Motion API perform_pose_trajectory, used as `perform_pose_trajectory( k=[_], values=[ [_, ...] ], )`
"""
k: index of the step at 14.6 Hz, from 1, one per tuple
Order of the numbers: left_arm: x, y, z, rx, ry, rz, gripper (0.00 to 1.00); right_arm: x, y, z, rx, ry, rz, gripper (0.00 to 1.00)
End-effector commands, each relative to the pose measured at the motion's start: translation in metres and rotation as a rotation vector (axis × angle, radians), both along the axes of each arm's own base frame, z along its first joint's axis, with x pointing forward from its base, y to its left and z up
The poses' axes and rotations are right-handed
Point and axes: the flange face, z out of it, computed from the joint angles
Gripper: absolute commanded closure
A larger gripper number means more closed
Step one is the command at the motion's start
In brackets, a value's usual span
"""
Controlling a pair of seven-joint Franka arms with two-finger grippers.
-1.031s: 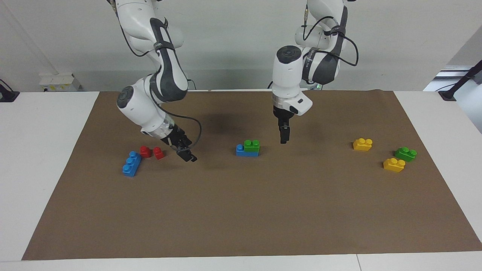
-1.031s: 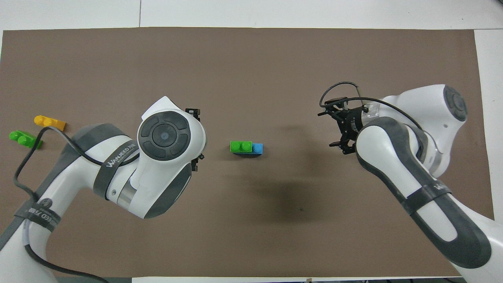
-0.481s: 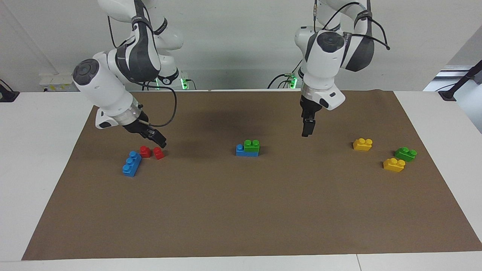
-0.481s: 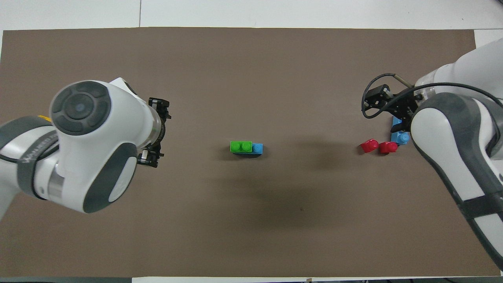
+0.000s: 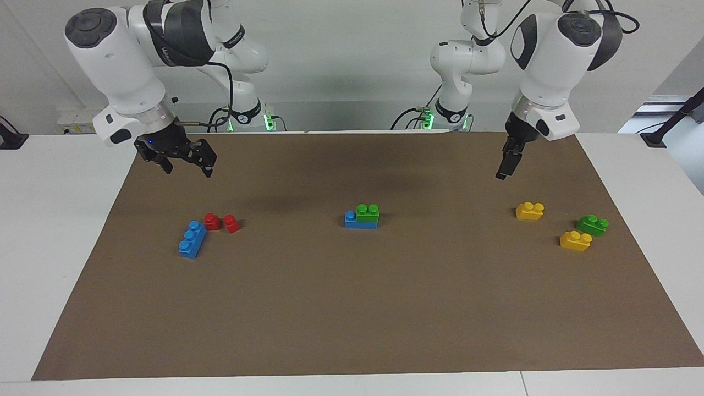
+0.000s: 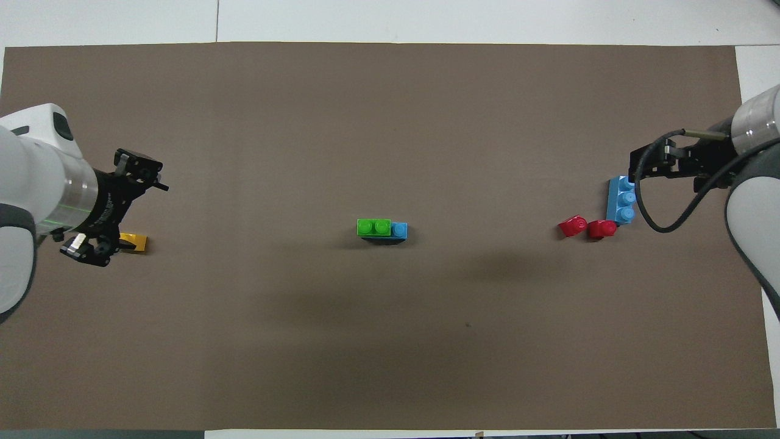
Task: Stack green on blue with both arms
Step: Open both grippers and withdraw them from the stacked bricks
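The fingers of the right gripper (image 5: 187, 164) stand wide apart and hold nothing. It hangs in the upper left of the facing frame, above the brown mat (image 5: 352, 308) on the table (image 5: 55, 247). The fingers of the left gripper (image 5: 502, 168) are also spread and empty, as the overhead frame shows best. This gripper hangs in the upper right of the facing frame, above the mat and near one yellow brick (image 5: 529, 210).

The green brick (image 5: 367, 212) sits on the blue brick (image 5: 351, 220) in the middle of both frames. It covers two studs, and one blue stud stays bare at the end toward the right arm. It looks level and pressed down. So I judge that the stack is made and the step in hand is only to clear the arms away.

To do this well, both grippers should stay high with their fingers open and move away from the middle, so that nothing touches the stack. The right arm should take care of the second blue brick (image 5: 192, 239) and the two red bricks (image 5: 222, 223) below it. The left arm should mind the other yellow brick (image 5: 575, 241) and the second green brick (image 5: 592, 224).
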Motion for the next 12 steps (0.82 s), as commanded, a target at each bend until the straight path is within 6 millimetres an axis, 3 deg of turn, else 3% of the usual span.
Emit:
perform_pose_trajectory(
  k=[1, 6, 12],
  values=[
    [0.001, 0.038, 0.013, -0.017, 0.018, -0.125, 0.0, -0.017, -0.011, 0.02, -0.01, 0.016, 0.076, 0.0],
    [0.002, 0.079, 0.017, -0.018, 0.01, -0.425, 0.0, -0.022, -0.025, 0.028, -0.007, 0.004, 0.053, 0.0],
    [0.003, 0.081, 0.043, -0.031, 0.032, -0.9, 0.0, -0.026, -0.031, 0.026, -0.012, 0.032, 0.038, 0.0]
  ],
)
